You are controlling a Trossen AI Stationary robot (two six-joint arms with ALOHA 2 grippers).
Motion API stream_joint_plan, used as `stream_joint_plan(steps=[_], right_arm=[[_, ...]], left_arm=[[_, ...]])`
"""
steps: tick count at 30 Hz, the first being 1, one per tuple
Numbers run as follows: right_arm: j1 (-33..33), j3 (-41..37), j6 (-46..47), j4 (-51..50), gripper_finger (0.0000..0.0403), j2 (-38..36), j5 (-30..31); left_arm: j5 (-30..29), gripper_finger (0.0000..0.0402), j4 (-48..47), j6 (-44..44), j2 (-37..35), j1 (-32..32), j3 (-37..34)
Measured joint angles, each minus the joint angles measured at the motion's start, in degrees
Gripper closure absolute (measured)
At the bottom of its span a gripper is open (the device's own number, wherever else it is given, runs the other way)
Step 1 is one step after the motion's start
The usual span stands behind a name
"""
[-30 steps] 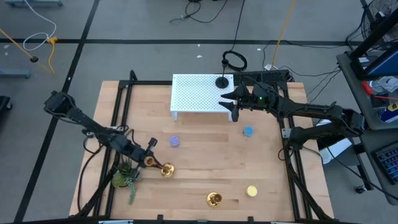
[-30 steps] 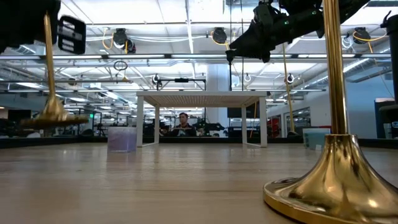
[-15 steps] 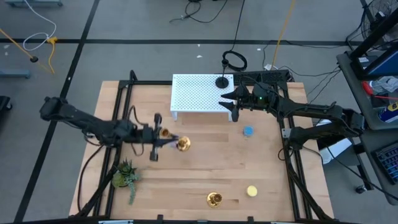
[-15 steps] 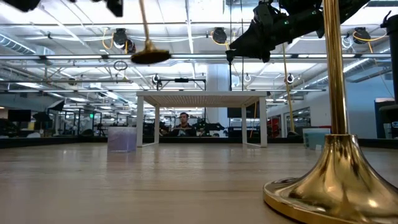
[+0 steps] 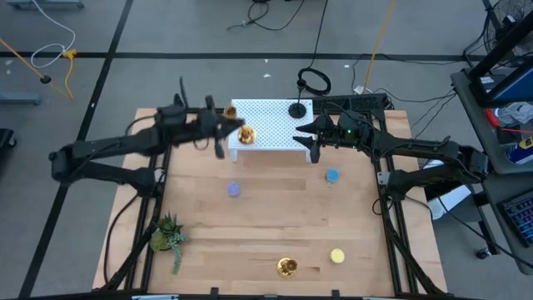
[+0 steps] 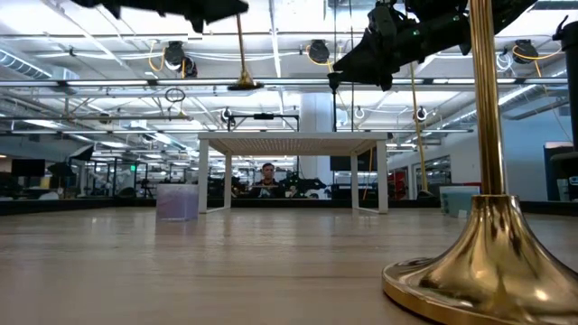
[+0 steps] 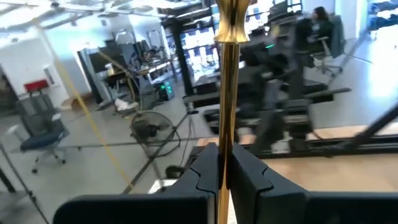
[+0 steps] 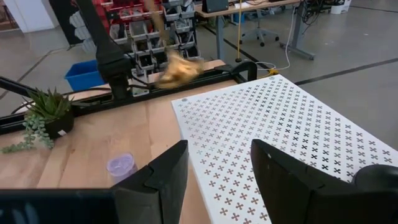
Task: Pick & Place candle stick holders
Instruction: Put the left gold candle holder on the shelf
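My left gripper (image 5: 221,133) is shut on a gold candle stick holder (image 5: 244,133), held high by the left end of the white perforated stand (image 5: 266,125). It also shows in the low view (image 6: 242,63). A second gold holder (image 5: 287,267) stands on its round base near the table's front edge, large in the low view (image 6: 479,253). The black holder (image 5: 297,109) stands on the stand's far right corner. My right gripper (image 5: 313,138) hangs open and empty over the stand's right end, its fingers spread in the right wrist view (image 8: 217,180). My left gripper pinches the gold holder's slim stem (image 7: 224,158) between its two fingers, which lie across the stem. The holder is lifted clear of the table. In the low view it hangs about upright, its round base (image 6: 244,85) lowest and above the level of the stand's top.
A purple piece (image 5: 234,189), a blue piece (image 5: 332,176) and a yellow piece (image 5: 337,256) sit on the wooden table (image 5: 266,225). A green plant sprig (image 5: 166,237) lies at the front left. A black frame edges the table.
My left gripper has carried the gold holder from the table's front left up and toward the far edge and the right, to the left end of the white stand. The holder is lifted well higher than before. My right gripper has kept still.
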Motion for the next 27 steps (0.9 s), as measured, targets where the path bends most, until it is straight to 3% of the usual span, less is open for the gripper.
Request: stream_joint_plan(steps=[6,11,17,27], right_arm=[[0.00,0.00,0.02,0.00,0.0232,0.02,0.09],[0.00,0.00,0.02,0.00,0.0232,0.02,0.13],[0.00,0.00,0.02,0.00,0.0232,0.02,0.15],[0.00,0.00,-0.17,0.00,0.0232,0.02,0.13]], left_arm=[[4.39,0.0379,8.55,-4.40,7.91,12.82,0.00],[8.62,0.0385,11.70,-7.93,13.28,19.90,0.00],[11.44,0.0382,12.89,-10.15,18.47,23.54,0.06],[12.95,0.0381,15.14,-11.15,19.58,25.81,0.00]])
